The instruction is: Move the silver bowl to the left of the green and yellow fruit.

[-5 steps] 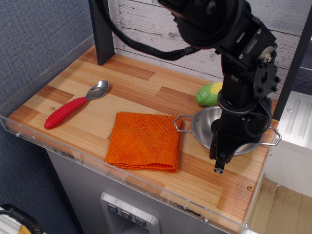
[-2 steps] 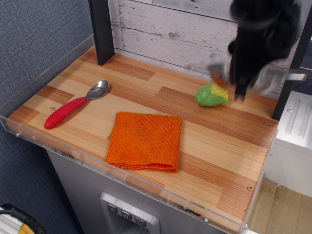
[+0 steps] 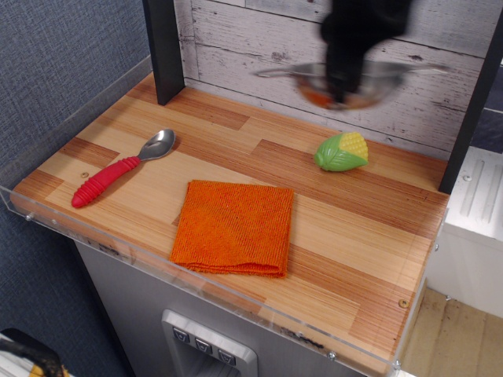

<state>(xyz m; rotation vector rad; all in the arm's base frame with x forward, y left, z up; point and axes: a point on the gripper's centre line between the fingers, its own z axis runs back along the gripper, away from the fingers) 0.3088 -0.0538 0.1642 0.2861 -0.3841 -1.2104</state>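
The silver bowl hangs in the air in front of the back wall, above the far part of the table and blurred by motion. Its wire handles stick out left and right. My gripper reaches down from the top edge and is shut on the bowl's near rim. The green and yellow toy corn lies on the table below the bowl, a little toward me, apart from it.
An orange cloth lies at the front middle. A metal spoon with a red handle lies at the left. A black post stands at the back left. A clear rim edges the table front and left.
The gripper has lifted the bowl from the table's right side, carried it up over the corn, and now moved it left along the back wall.
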